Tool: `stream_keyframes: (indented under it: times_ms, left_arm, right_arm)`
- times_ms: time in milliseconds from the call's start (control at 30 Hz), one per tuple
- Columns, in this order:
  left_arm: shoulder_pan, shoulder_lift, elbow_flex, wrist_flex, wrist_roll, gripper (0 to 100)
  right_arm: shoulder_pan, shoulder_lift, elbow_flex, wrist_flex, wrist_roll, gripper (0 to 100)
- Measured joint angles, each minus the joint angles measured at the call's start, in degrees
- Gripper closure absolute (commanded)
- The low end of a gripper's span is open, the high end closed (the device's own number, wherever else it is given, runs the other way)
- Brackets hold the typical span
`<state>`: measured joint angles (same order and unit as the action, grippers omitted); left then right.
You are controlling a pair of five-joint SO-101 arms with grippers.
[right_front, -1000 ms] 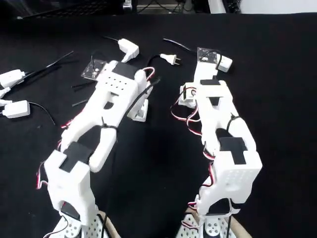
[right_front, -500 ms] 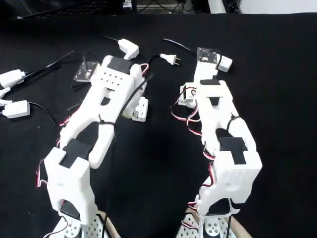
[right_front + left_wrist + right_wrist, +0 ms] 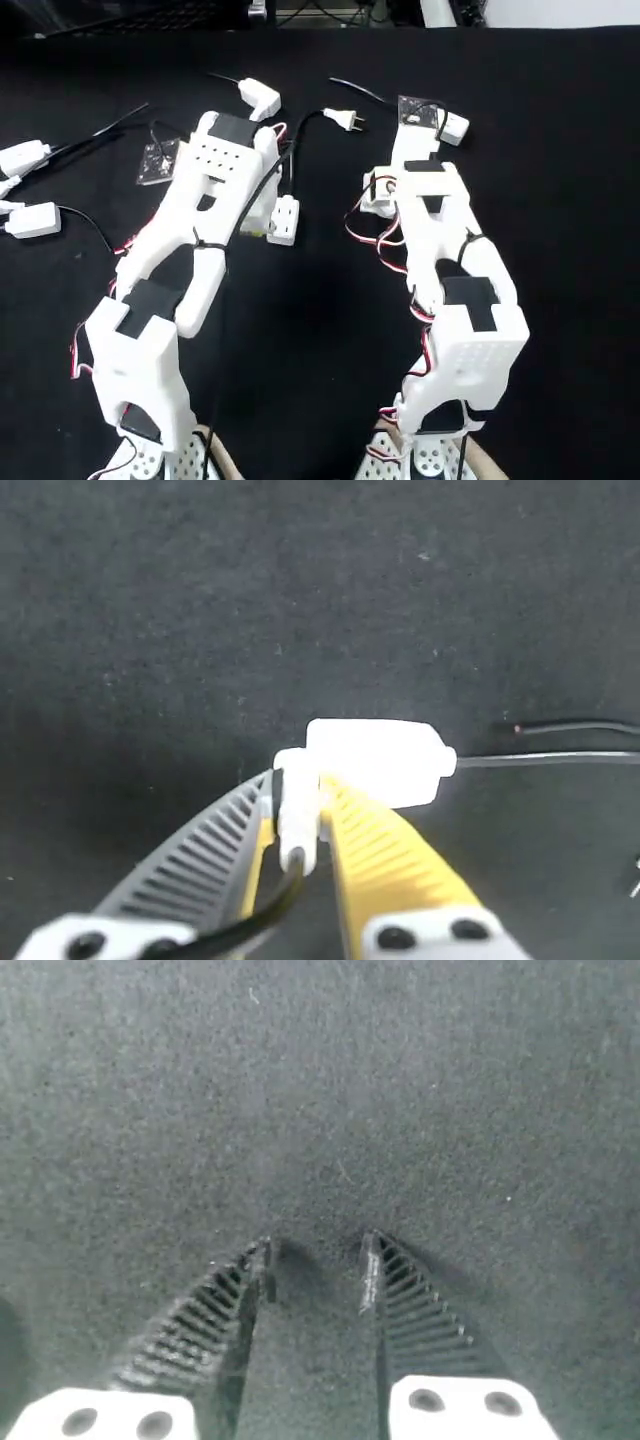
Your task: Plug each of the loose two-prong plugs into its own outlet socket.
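My left gripper is shut on a small white plug with a black cable. The plug's front end sits against a white outlet socket block; the prongs are hidden. From above, this socket block lies beside the left arm's gripper. A loose two-prong plug with a black cable lies at the back middle. My right gripper is open over bare black cloth, with nothing between its fingers. The right arm stretches up the table's right half.
A white adapter lies behind the left arm, and another sits by a small plate at the back right. A clear plate lies left of the left arm. Two white blocks with cables are at the left edge.
The left arm's wrist has swung to the left, the clear plate has slid left and nearer, and the black cable beside the socket block has come into view. The right arm has kept still.
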<state>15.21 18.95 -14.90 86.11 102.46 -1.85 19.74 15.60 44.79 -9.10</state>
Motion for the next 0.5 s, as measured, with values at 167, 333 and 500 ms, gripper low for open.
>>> stream_keyframes:
  times_ms: [167, 333, 500]
  left_arm:
    - [0.00, 0.00, 0.00, -1.76, 0.79, 97]
    - [0.18, 0.00, 0.00, -2.29, -1.41, 97]
    - [-1.14, 0.00, 0.00, -2.29, -3.96, 97]
  right_arm:
    - [0.00, 0.00, 0.00, 0.00, 0.00, 84.4]
    - [0.00, 0.00, 0.00, -0.53, 0.00, 84.6]
    - [-1.85, 0.00, 0.00, -3.25, 0.00, 84.7]
